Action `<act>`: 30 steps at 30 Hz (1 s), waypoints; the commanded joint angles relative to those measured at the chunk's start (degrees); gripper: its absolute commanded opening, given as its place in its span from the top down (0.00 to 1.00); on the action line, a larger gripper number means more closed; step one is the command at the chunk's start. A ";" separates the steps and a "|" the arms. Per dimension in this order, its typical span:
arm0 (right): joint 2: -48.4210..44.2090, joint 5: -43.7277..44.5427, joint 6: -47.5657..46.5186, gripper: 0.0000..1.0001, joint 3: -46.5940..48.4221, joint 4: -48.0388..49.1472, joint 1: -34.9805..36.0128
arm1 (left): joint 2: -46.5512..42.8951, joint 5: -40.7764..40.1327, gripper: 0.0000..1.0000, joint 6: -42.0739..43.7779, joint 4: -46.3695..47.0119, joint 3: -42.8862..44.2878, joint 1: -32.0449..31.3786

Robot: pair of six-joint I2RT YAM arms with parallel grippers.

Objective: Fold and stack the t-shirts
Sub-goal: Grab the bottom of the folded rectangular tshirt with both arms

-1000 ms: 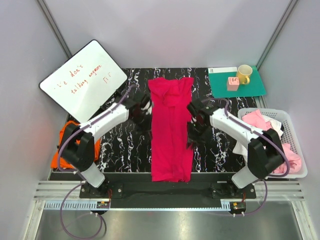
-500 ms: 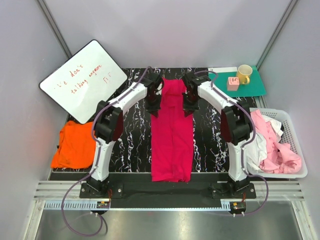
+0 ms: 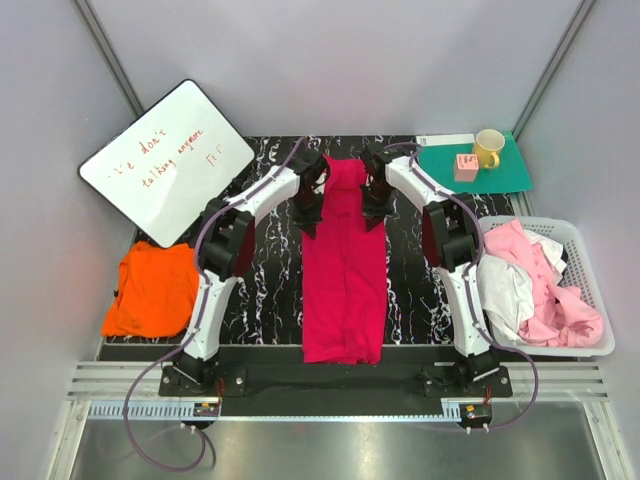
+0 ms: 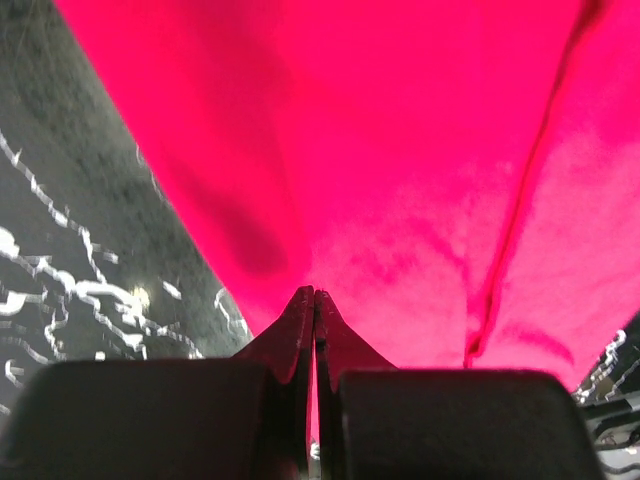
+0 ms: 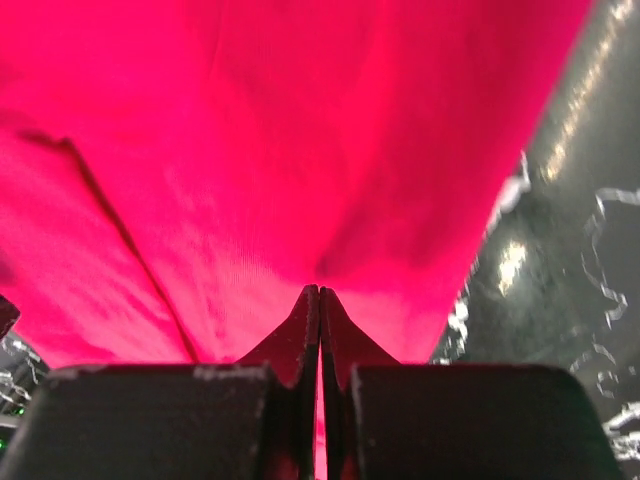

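**Both pincers shut over the red shirt, short of its far end; sides already folded in.**

At the far left of the bench [image 3: 250, 290], the orange shirt [image 3: 150, 290] lies flat, well apart from the work. The left pincer [image 3: 308, 212] is shut over the left side of the red shirt [image 3: 344, 280], short of its far end, and its wrist view shows cloth lying smooth beneath the tips. The red shirt lies as a narrow strip down the middle of the bench. Its long axis runs near to far, and its length extends from beyond both pincers toward the near edge. The right pincer [image 3: 372, 212] is shut over the right side, level with the left one. Neither arm is nearer, so the next move probably needs both to carry the far end toward the near hem together. Pink and white shirts [image 3: 545, 295] sit in the basket [image 3: 556, 226] at the right.
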 commanded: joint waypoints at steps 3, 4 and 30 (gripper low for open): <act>6.79 -2.62 -0.90 1.00 10.74 -6.32 -0.55 | 6.31 0.89 1.00 0.51 -1.54 6.58 1.44; 7.49 -2.79 -0.90 1.00 11.99 -6.93 -0.64 | 7.01 1.24 1.00 0.34 -1.54 7.29 1.88; 14.82 -2.97 -3.10 0.92 36.54 -2.99 -5.39 | 7.39 13.81 0.99 -5.64 5.39 18.06 9.79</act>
